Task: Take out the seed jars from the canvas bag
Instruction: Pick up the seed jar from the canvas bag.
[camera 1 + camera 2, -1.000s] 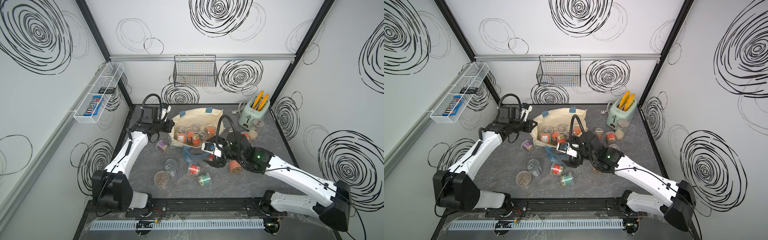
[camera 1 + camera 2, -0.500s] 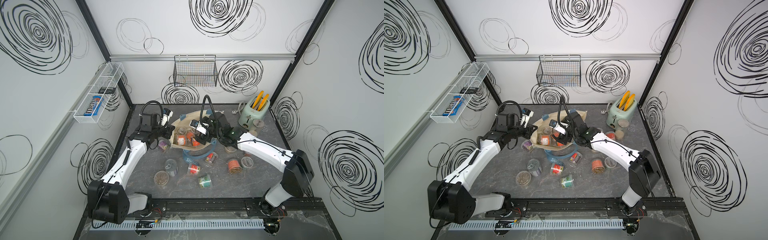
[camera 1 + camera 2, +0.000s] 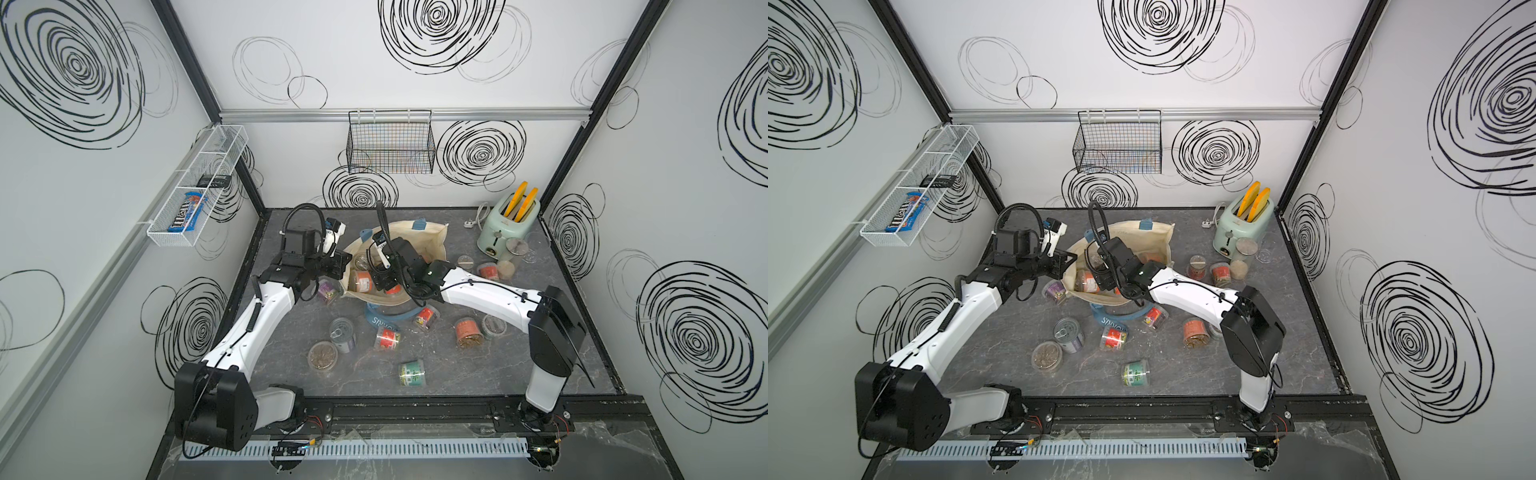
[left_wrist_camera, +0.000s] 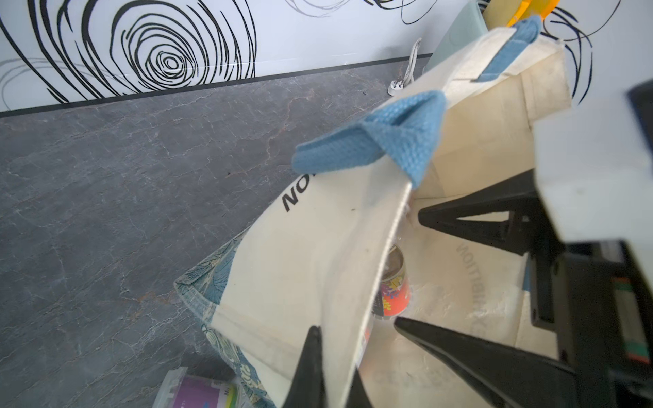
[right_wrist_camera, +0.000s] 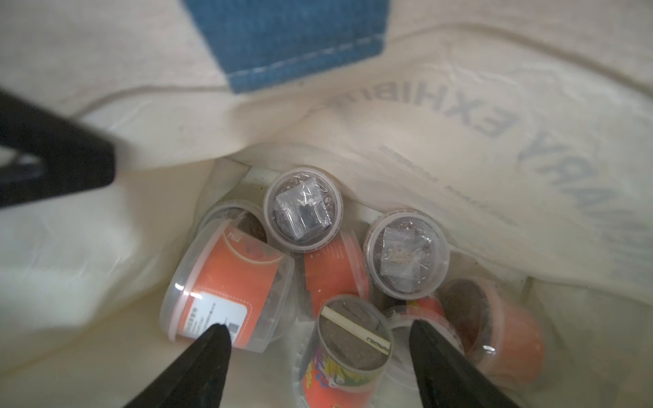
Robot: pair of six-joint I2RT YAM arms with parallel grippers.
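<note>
The cream canvas bag (image 3: 430, 243) (image 3: 1158, 235) lies open on the table. My left gripper (image 4: 334, 349) (image 3: 343, 266) is shut on the bag's left rim and holds the mouth up. Inside the bag my right gripper (image 5: 319, 330) (image 3: 380, 282) is open. Its fingertips (image 5: 219, 335) stand either side of an upright seed jar (image 5: 349, 339) with an orange and yellow label, not touching it. Several more seed jars (image 5: 304, 212) lie around it in the bag. Others lie out on the table, such as a purple one (image 3: 328, 289) and a green one (image 3: 411, 373).
A mint toaster (image 3: 509, 224) and a taller clear canister (image 3: 517, 249) stand at the back right. The bag's blue strap (image 3: 386, 322) lies in front of its mouth among loose jars. A wire basket (image 3: 390, 141) and a white shelf (image 3: 195, 187) hang on the walls.
My right arm swung from the table in front of the bag into the bag's mouth, and its jaws have narrowed a little. My left gripper kept hold of the rim.
</note>
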